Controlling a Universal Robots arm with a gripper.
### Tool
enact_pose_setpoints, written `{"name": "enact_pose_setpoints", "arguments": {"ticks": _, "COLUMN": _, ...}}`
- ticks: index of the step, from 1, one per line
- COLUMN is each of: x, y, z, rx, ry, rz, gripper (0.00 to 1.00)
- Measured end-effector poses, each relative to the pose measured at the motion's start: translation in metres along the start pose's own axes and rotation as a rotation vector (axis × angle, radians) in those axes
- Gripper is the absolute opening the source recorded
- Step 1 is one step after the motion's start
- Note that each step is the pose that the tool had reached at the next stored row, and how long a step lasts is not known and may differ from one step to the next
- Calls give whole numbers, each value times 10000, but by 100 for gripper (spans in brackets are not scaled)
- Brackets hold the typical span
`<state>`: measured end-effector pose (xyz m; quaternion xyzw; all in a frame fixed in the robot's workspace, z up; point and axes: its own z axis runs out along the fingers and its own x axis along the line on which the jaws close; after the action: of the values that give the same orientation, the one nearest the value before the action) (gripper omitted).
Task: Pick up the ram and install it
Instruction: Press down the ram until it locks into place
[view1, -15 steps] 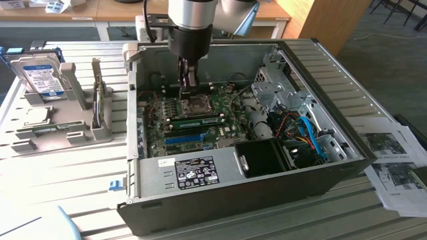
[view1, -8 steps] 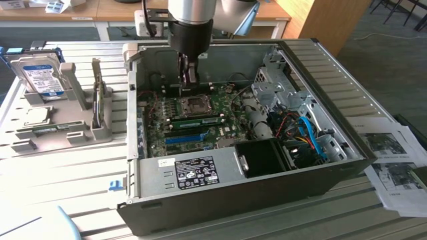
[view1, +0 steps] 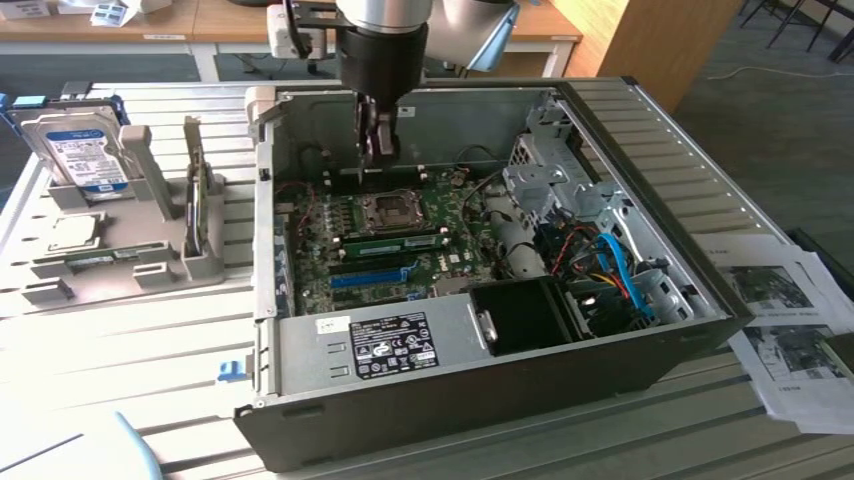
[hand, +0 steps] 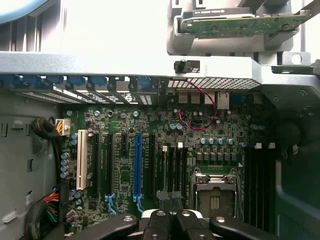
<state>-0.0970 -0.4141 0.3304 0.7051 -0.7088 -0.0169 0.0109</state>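
While the closed, empty pincer (view1: 378, 140) hangs above the motherboard, the ram (view1: 396, 243) sits in the grey holder

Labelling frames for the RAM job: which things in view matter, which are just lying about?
Job: ram in the grey holder left of the case; tool, shut, above the motherboard; open computer case.
Lying about: hard drive; processor chip on the grey holder; printed sheets.

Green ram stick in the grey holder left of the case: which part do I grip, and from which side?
Grip the ram at the middle of its upper long edge, fingers across its two flat faces, coming straight down. It appears to stand on edge in a slot, with the processor chip close beside it, so probably only the top edge is free.
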Motion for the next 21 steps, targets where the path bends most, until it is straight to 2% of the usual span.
{"name": "enact_pose_setpoints", "arguments": {"ticks": 10, "x": -1, "y": 5, "z": -134, "rx": 1, "ry": 0, "rz": 0, "gripper": 9}}
{"name": "enact_pose_setpoints", "arguments": {"ticks": 18, "x": -1, "y": 7, "z": -141, "rx": 2, "ry": 0, "rz": 0, "gripper": 9}}
{"name": "enact_pose_setpoints", "arguments": {"ticks": 21, "x": -1, "y": 14, "z": -142, "rx": 24, "ry": 1, "rz": 0, "gripper": 9}}
